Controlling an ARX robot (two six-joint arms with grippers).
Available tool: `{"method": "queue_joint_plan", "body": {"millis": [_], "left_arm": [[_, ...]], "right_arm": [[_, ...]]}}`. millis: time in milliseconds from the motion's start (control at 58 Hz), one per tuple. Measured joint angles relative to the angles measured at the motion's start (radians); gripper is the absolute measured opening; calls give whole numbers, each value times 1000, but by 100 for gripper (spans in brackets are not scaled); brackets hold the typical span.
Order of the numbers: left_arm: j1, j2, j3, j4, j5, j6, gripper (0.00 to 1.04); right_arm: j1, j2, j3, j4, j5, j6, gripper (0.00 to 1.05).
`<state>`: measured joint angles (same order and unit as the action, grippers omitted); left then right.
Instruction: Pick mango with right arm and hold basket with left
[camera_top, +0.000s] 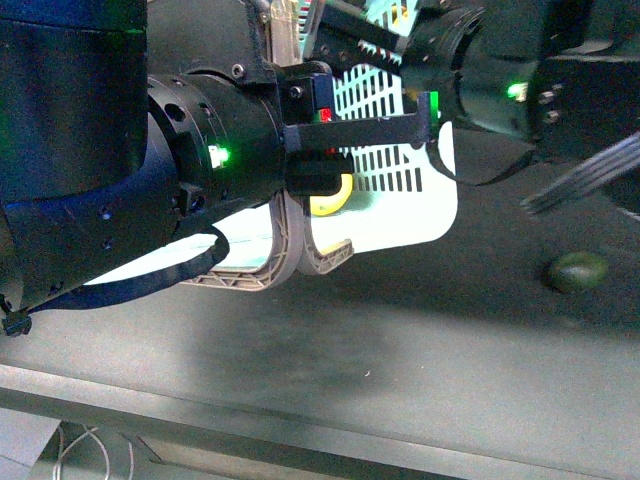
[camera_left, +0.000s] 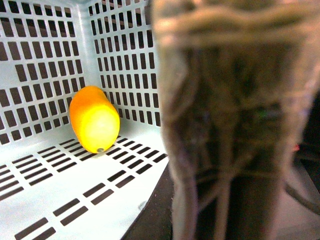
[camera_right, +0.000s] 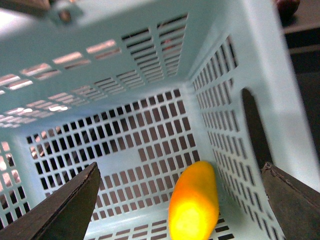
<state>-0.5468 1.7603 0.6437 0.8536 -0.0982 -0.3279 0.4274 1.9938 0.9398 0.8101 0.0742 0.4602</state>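
The mango (camera_right: 194, 207) is seen lying inside the basket (camera_right: 150, 45), against a slotted wall. The right gripper (camera_right: 180, 167) is held wide open before it, with nothing grasped. The left gripper (camera_top: 318, 178) is set at a blurred handle (camera_left: 235, 125); its grip cannot be told.

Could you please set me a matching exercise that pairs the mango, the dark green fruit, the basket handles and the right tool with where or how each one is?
Things:
1. mango
2. dark green fruit
3. basket handles
4. right tool

Place or state:
A. open, fingers spread wide
B. lying inside the light-blue basket
C. on the dark table, outside the basket
D. blurred, close in front of the left wrist camera

Pairs: 1-B, 2-C, 3-D, 4-A.
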Motion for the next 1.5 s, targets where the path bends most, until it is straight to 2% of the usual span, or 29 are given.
{"method": "queue_joint_plan", "body": {"millis": [293, 466, 552, 724, 1052, 1155, 1172, 1328, 1500], "left_arm": [[1, 0, 0, 0, -4, -2, 4], [1, 0, 0, 0, -3, -2, 4], [0, 0, 0, 0, 0, -2, 4], [1, 0, 0, 0, 0, -2, 4], [1, 0, 0, 0, -2, -1, 4], [1, 0, 0, 0, 2, -2, 4], [1, 0, 0, 0, 0, -2, 4], [1, 0, 0, 0, -3, -3, 4], [1, 0, 0, 0, -3, 0, 4]], "right_arm": [[-79, -377, -308, 32, 63, 19, 96], [-106, -649, -537, 11, 176, -54, 96], [-106, -793, -635, -38, 225, -91, 96], [-93, -1162, -822, -253, 360, -134, 96], [-90, -1240, -842, -266, 367, -148, 96], [-129, -1211, -899, -95, 232, -281, 83], [-142, -1219, -912, -85, 203, -327, 77], [-221, -1357, -934, -191, 125, -433, 45], [-274, -1468, -934, -292, 72, -449, 19]]}}
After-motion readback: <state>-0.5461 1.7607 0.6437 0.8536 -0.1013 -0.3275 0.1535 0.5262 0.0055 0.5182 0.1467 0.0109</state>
